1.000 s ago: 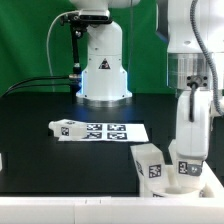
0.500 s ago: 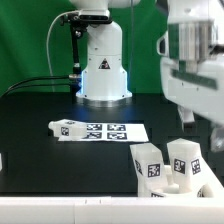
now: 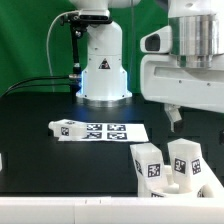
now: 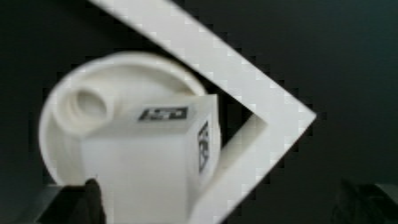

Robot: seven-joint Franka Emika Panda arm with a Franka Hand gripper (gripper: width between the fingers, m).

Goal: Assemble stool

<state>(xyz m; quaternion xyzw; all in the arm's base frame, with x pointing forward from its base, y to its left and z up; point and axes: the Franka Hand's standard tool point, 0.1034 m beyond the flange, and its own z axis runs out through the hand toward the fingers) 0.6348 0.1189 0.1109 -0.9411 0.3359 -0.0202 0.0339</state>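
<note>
The stool's round white seat (image 3: pixel 176 189) lies at the front of the exterior view's right. Two chunky tagged legs stand upright on it, one (image 3: pixel 148 164) beside the other (image 3: pixel 184 160). A third leg (image 3: pixel 64 127) lies loose on the black table beside the marker board (image 3: pixel 110 131). My gripper (image 3: pixel 194 117) hangs just above the standing legs, open and holding nothing. From the wrist view I look down on the seat (image 4: pixel 98 95) and a tagged leg (image 4: pixel 164 155). The gripper (image 4: pixel 221 204) shows only its dark fingertips (image 4: pixel 75 200), set wide apart.
The robot's white base (image 3: pixel 104 72) stands at the back centre before a green curtain. A white rim (image 3: pixel 60 210) runs along the table's front edge, and a bent white strip (image 4: pixel 222 65) shows beside the seat in the wrist view. A small white part (image 3: pixel 2 160) sits at the exterior view's left edge.
The gripper was low around the right-hand leg on the seat. It has opened, let go and risen straight up. The leg stays standing.
</note>
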